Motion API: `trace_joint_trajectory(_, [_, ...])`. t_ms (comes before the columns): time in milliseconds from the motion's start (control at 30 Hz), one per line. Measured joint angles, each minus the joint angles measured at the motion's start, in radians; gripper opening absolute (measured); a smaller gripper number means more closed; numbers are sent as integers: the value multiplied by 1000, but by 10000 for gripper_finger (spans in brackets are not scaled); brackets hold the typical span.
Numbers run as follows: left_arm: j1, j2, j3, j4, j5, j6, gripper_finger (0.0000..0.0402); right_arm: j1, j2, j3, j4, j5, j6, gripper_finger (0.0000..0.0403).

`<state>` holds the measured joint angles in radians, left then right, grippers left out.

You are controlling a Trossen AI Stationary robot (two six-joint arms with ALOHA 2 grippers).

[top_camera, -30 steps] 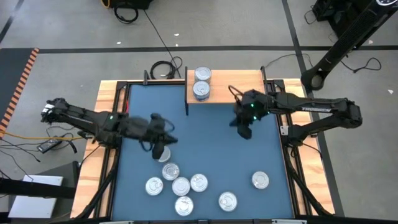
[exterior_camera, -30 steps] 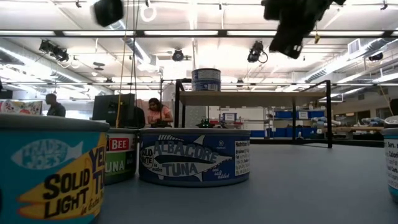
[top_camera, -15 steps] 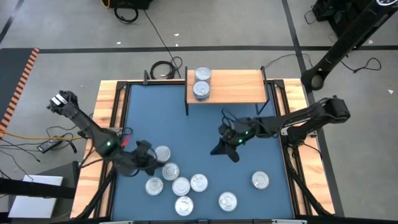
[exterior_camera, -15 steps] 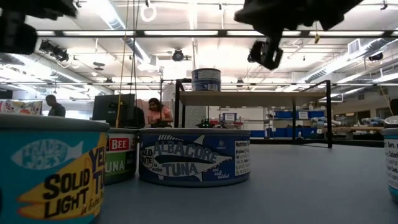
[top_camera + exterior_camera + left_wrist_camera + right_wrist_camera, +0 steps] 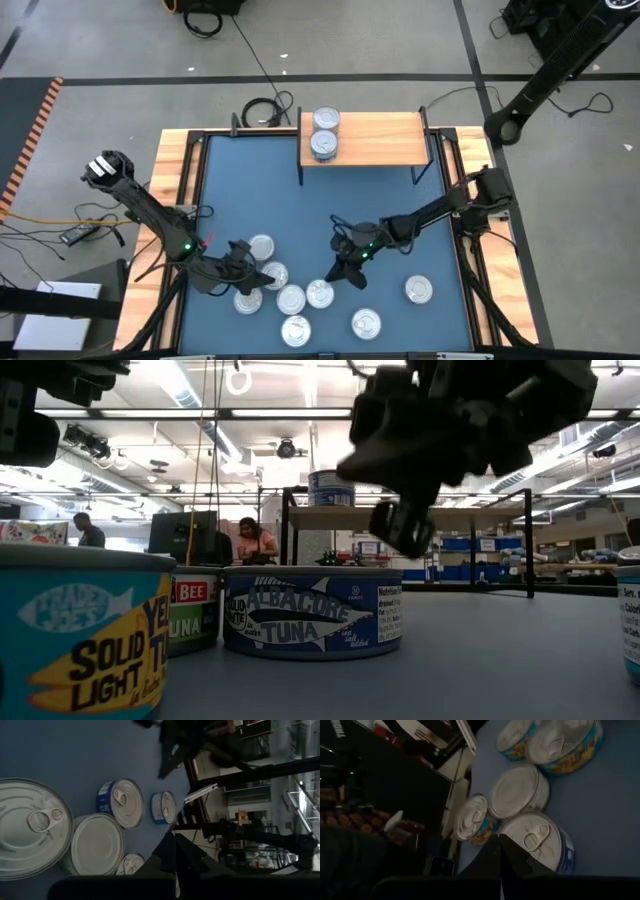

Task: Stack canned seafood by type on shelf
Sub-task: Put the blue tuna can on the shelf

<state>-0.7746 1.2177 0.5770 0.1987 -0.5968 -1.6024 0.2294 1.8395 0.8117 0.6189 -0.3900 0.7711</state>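
Several flat silver-lidded cans of seafood (image 5: 291, 298) stand upright in a loose cluster on the blue table near its front edge, with one more off to the right (image 5: 418, 290). Two short stacks of cans (image 5: 322, 146) stand at the left end of the light-wood shelf (image 5: 375, 140) at the far edge. My left gripper (image 5: 255, 282) (image 5: 176, 857) hovers shut over the cluster's left side. My right gripper (image 5: 348, 276) (image 5: 507, 852) hangs shut just right of the cluster, clear of the table in the low view (image 5: 400, 528).
Wooden strips (image 5: 175, 170) edge the table on the left and right. In the low view a teal can (image 5: 80, 630) and a blue albacore can (image 5: 310, 622) stand close to the camera. People sit in the room behind. Bare blue table lies between cluster and shelf.
My left gripper has come down and toward the near edge, rolling at the wrist, to the cluster's left side. My right gripper has dropped from beside the shelf toward the near edge and leftward, to the cluster. Both stay shut. No can has moved.
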Motion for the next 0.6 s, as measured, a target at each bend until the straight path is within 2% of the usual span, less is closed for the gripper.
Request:
trace_joint_trajectory(367, [0, 0, 0, -1, 7, 6, 4, 48, 177, 115, -8, 2, 6, 0])
trace_joint_trajectory(600, [0, 0, 0, 3, 6, 7, 5, 27, 150, 128, -190, 138, 23, 0])
